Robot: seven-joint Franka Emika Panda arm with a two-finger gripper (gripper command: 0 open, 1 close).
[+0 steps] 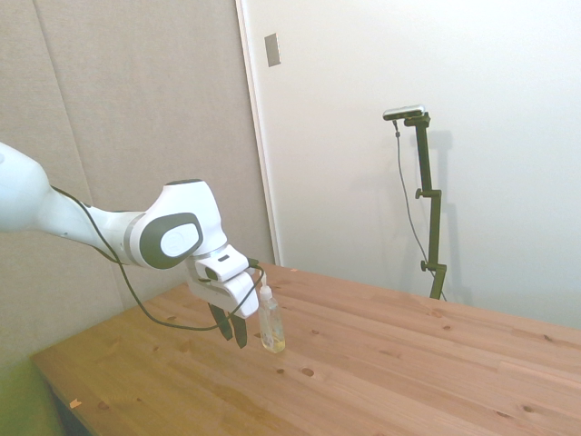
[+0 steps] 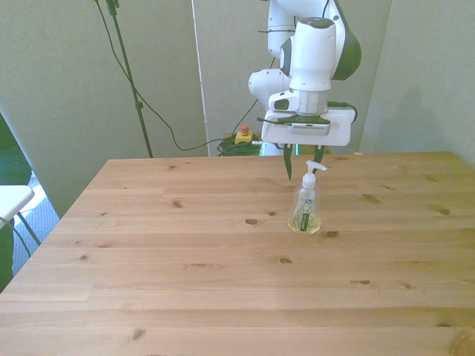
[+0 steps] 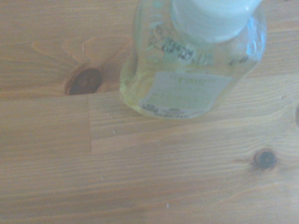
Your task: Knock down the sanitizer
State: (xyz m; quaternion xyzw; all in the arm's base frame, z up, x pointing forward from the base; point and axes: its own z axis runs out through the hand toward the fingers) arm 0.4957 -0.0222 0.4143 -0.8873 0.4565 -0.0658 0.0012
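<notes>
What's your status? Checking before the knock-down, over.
Gripper open, right behind the sanitizer. Sanitizer upright on the table, not yet knocked. Nothing in the way.

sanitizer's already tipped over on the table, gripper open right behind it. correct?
Not quite. The sanitizer is not tipped over: it stands upright on the wooden table, pump top up, as the front view and side view both show. The rest holds: the gripper is open and sits right behind the bottle, its fingers down near the pump.
</notes>
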